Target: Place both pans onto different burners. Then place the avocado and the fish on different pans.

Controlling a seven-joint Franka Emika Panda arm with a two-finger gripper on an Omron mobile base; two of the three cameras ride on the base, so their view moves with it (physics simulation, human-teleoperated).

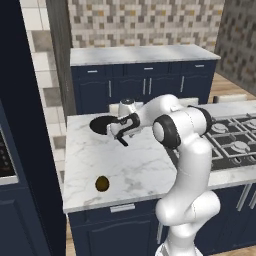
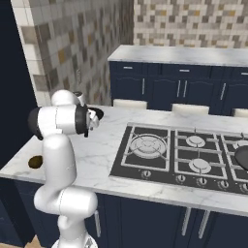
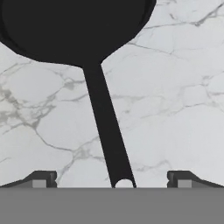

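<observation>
White arm bends low, open hand (image 3: 112, 178) straddling pan (image 3: 74, 26) handle.

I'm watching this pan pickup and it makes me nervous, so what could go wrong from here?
1. The open hand straddles the very end of the pan handle; gripped that far out, the pan may tip or twist when lifted.
2. The avocado sits near the counter front edge, so a low arm sweep could knock it off.
</observation>
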